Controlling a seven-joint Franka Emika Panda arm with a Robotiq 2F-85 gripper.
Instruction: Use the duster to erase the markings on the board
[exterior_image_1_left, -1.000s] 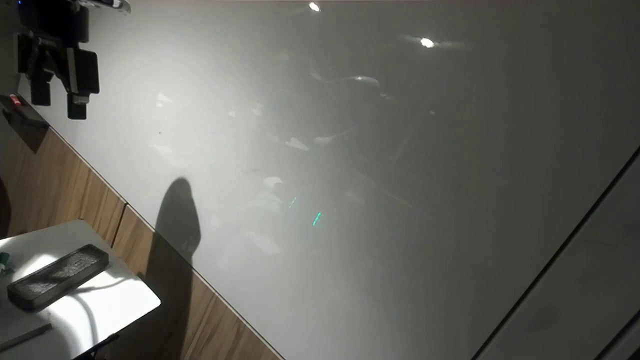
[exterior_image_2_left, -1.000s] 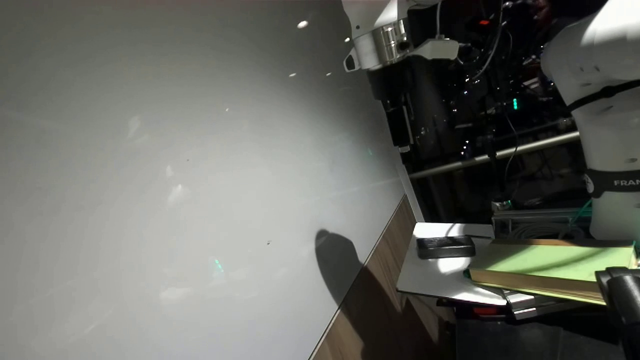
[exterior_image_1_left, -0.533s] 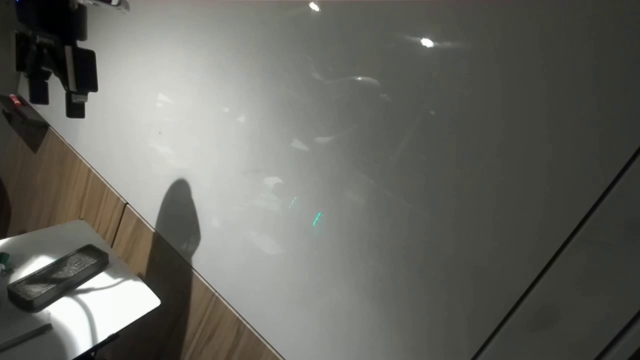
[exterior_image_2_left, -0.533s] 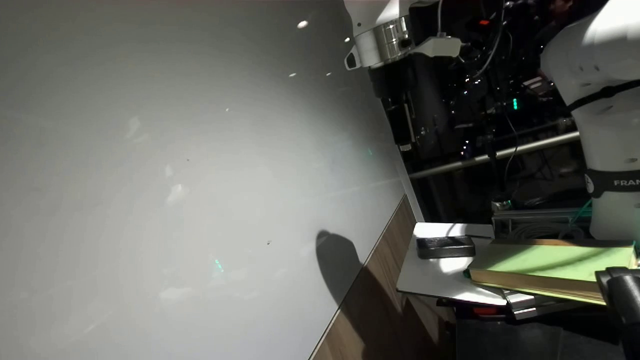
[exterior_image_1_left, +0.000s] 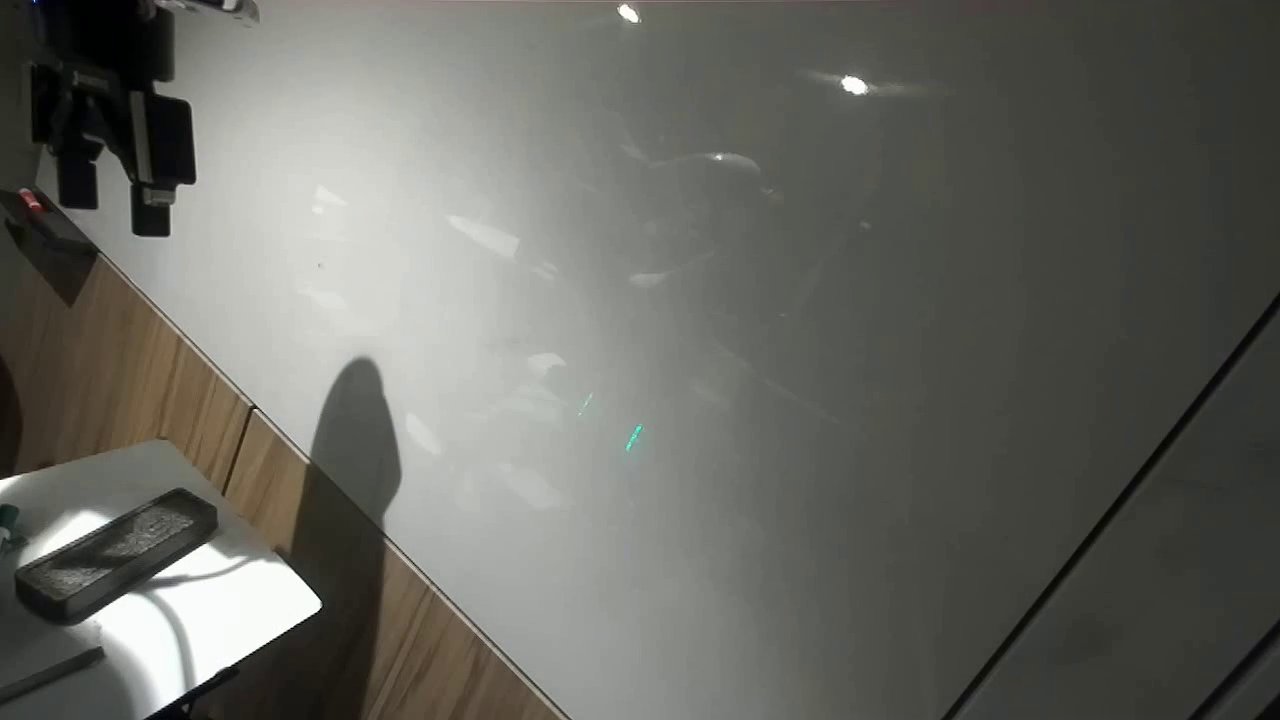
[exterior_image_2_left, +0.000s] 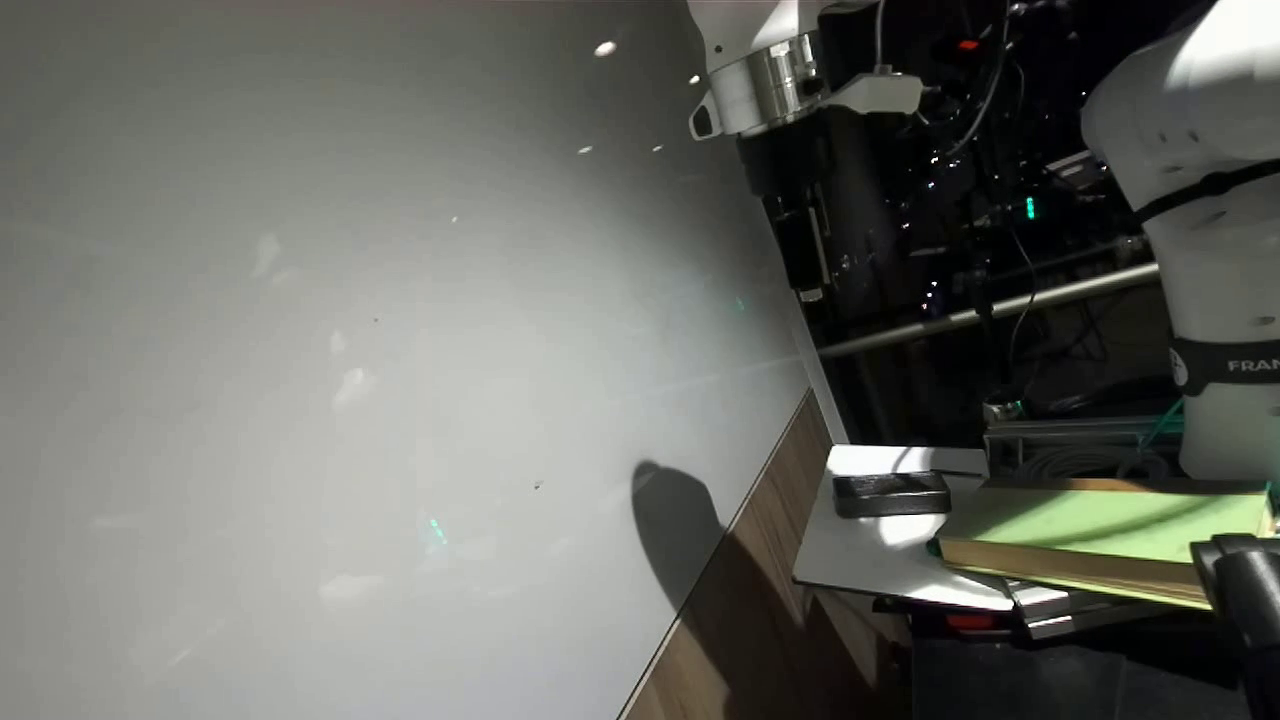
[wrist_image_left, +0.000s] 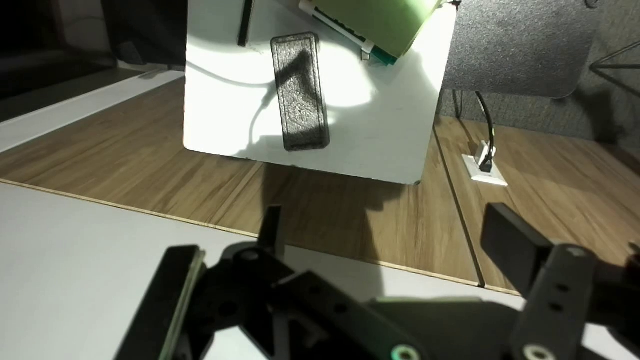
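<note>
The duster is a dark oblong block lying flat on the small white table. It shows in both exterior views (exterior_image_1_left: 115, 555) (exterior_image_2_left: 892, 495) and in the wrist view (wrist_image_left: 300, 95). The board is the large glossy white surface in both exterior views (exterior_image_1_left: 800, 560) (exterior_image_2_left: 250, 400) and at the lower left of the wrist view (wrist_image_left: 75, 255). The markings show only as a tiny dark scribble (exterior_image_2_left: 538, 485) in an exterior view; glare makes them hard to tell. My gripper (exterior_image_1_left: 113, 198) is open and empty above the board, apart from the duster, fingers wide in the wrist view (wrist_image_left: 392, 235).
On the white table (wrist_image_left: 380, 145) a green book (wrist_image_left: 380, 20) and a marker (wrist_image_left: 340, 27) lie beside the duster. A wood panel (exterior_image_1_left: 450, 640) borders the board. A dark box with a red part (exterior_image_1_left: 45, 220) is at the board's edge. An outlet (wrist_image_left: 485, 167) holds a plug.
My gripper shifted very slightly between the first and middle frames, then stayed still. Light reflections on the board changed shape. The duster has not moved.
</note>
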